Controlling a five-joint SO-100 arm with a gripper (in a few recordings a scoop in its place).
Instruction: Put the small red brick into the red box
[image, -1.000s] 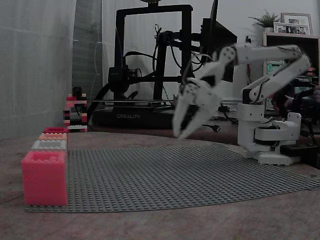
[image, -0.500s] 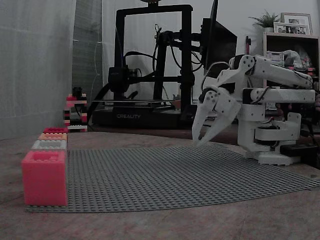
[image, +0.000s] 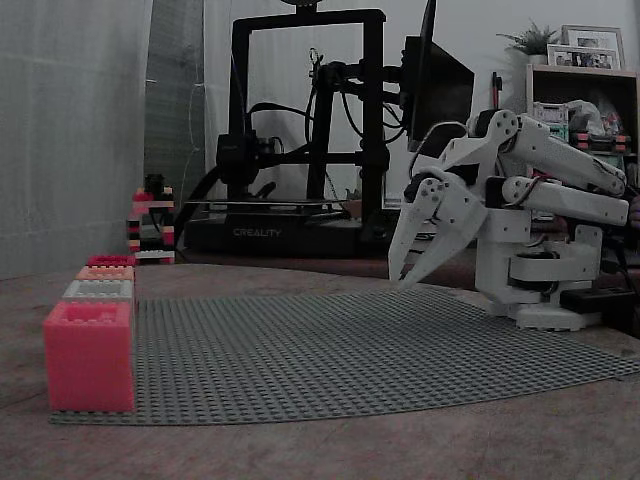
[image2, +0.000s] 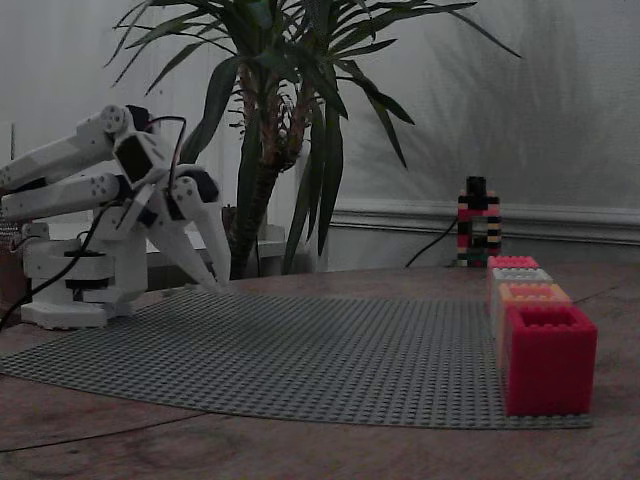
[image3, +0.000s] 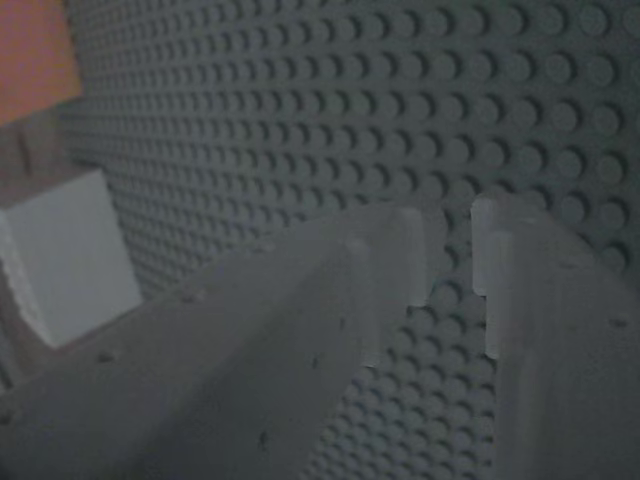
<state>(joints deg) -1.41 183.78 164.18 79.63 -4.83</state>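
Observation:
The red box is a low crimson strip (image: 110, 260) at the far end of a row of boxes on the grey baseplate's (image: 350, 350) left edge; in the other fixed view the box (image2: 513, 262) is at the right. The small red brick is out of view. My white gripper (image: 400, 281) hangs folded back near the arm's base, tips just above the plate's far edge, well away from the boxes. The gripper (image2: 218, 286) points down. In the wrist view the fingers (image3: 400, 290) stand a narrow gap apart over bare studs, holding nothing.
A big pink-red box (image: 88, 355) stands nearest the camera, then a white box (image: 98, 290) and an orange box (image: 105, 272). A striped brick tower (image: 150, 225) stands behind the row. A 3D printer (image: 300, 130) and a plant (image2: 280, 120) lie beyond the table.
The arm has folded back to the right toward its base, carrying the gripper away from the plate's middle and lower. The fingers have stayed as close together as before.

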